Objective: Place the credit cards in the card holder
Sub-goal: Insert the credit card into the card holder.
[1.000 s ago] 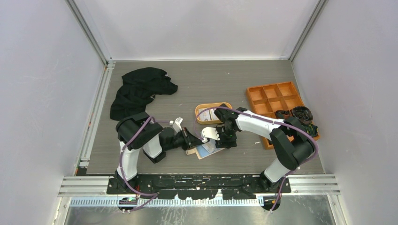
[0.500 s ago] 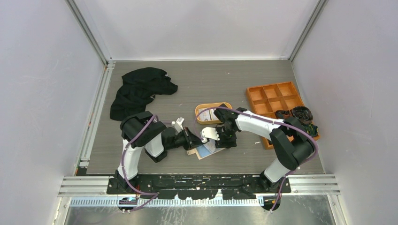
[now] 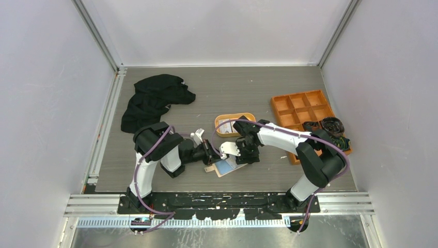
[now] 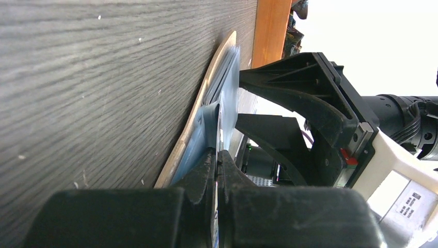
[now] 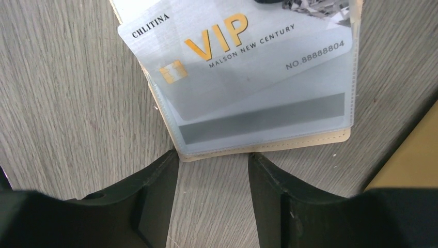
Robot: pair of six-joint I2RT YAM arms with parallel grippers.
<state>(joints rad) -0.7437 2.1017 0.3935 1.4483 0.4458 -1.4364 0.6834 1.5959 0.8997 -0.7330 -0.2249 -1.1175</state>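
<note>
The card holder [image 3: 225,166] lies open on the table between the two arms, beige outside and blue-grey inside. In the right wrist view its clear pocket [image 5: 258,103] holds a silver credit card [image 5: 237,46] printed VIP, with a striped card [image 5: 263,116] beneath. My right gripper [image 5: 214,160] is open and empty, fingertips just off the holder's beige edge. My left gripper [image 4: 219,155] is shut on a thin blue-grey leaf of the card holder [image 4: 204,129], lifting it edge-on. Another pale card [image 3: 226,125] lies in the orange oval tray [image 3: 248,118].
An orange compartmented box [image 3: 302,109] stands at the right with a black coiled strap [image 3: 328,125] at its right side. A black cloth [image 3: 152,99] lies at the back left. The right gripper's body [image 4: 310,103] fills the left wrist view close by.
The left gripper has shifted slightly right, still pinching the holder. The right gripper has edged slightly left over the holder. The holder stays in place.
</note>
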